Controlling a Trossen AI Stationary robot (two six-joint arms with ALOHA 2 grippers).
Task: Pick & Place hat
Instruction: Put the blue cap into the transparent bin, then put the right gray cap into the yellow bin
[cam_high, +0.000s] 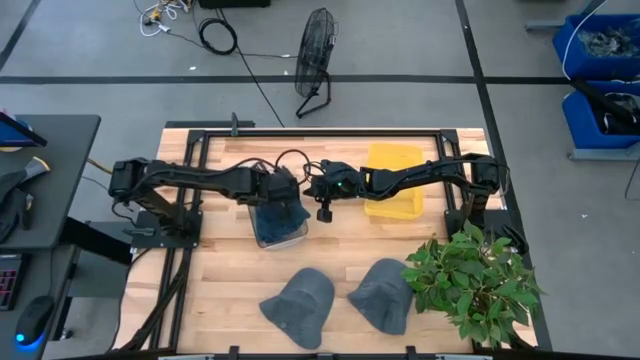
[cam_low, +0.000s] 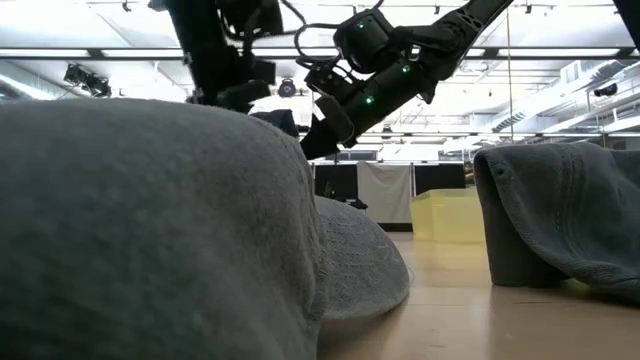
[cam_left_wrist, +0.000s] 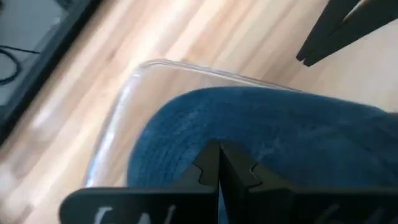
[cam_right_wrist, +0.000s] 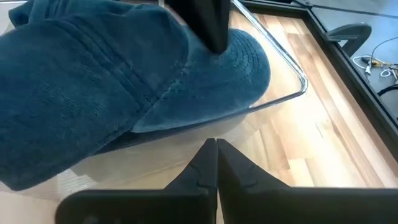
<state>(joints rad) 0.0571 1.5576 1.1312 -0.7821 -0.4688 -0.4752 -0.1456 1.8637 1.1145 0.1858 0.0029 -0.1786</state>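
Note:
A blue corduroy hat (cam_high: 280, 213) (cam_right_wrist: 93, 81) lies in a clear bin (cam_high: 275, 238) at mid-table, with its crown resting over the bin's rim (cam_right_wrist: 292, 68). My left gripper (cam_left_wrist: 219, 148) (cam_high: 289, 196) is shut and comes down onto the hat where the crown meets the brim. My right gripper (cam_right_wrist: 216, 144) (cam_high: 325, 212) is shut too. It hangs in the air just right of the bin and touches nothing. Two grey hats (cam_high: 300, 305) (cam_high: 383, 295) lie on the near part of the table. My left gripper presses its shut fingertips (cam_right_wrist: 214, 37) on the blue hat at the base of the brim (cam_left_wrist: 186, 140), coming from above and pointing down. I see no cloth between the fingers. The hat lies in the bin, its crown over the rim.
A yellow bin (cam_high: 392, 180) stands right of the clear bin, under the right arm. A potted plant (cam_high: 470, 280) fills the near right corner. In the low view the grey hats (cam_low: 150, 230) (cam_low: 560, 220) block most of the sight. Bare wood lies near left.

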